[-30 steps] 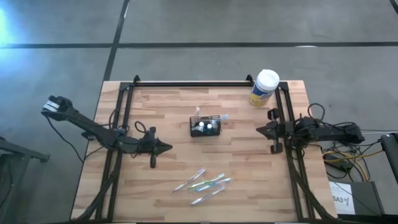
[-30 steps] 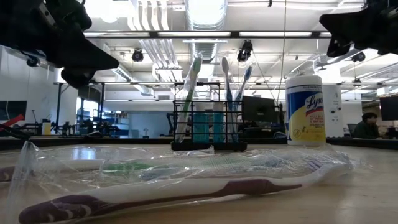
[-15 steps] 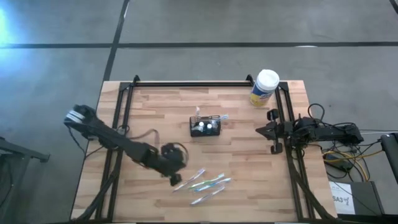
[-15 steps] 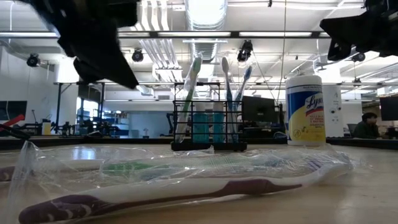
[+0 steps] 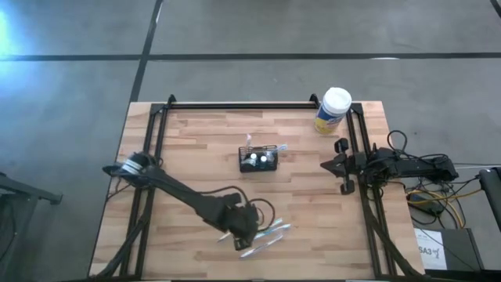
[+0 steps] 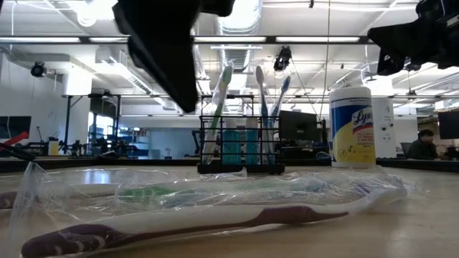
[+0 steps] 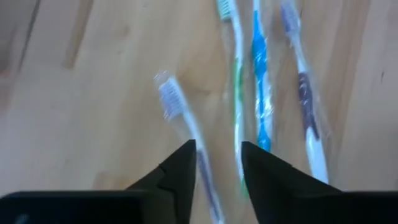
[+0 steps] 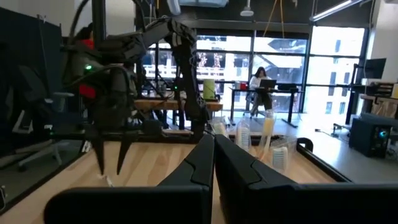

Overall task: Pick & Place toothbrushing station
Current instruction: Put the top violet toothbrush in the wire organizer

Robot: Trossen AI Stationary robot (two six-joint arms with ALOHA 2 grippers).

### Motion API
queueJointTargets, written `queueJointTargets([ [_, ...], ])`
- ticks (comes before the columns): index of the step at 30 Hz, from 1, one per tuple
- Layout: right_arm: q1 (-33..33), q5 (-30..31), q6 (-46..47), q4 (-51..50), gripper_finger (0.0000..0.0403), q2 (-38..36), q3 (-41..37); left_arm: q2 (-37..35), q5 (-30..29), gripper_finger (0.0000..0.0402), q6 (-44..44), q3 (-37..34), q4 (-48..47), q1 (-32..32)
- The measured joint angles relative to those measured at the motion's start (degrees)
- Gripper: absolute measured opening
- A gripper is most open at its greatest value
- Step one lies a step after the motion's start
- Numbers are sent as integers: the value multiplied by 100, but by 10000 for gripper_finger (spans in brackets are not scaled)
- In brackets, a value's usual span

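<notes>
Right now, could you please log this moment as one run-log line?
left gripper: open, over wrapped toothbrushes | right gripper: shut, parked at table edge | black mesh caddy: mid-table, untouched

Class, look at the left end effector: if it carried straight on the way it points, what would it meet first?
Most likely the wrapped toothbrushes on the table; the open left end effector points at them, though depth is unclear.

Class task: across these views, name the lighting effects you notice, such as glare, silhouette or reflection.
Low view: ceiling lights behind leave the left claw a black silhouette, and the wrapped toothbrushes glint. High view: bluish glare on the floor corner. Right wrist view: bright windows backlight the room.
</notes>
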Motion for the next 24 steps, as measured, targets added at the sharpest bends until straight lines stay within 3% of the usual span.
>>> queueJointTargets([
  [8,0,23,29,0,8,1,0,673,619,174,22,319,-26,209],
  [18,0,25,25,-8,8,5,0,936,596,173,-152,237,-127,369],
  [24,0,26,-6,-46,8,2,0,883,546,164,-113,-194,-45,546],
])
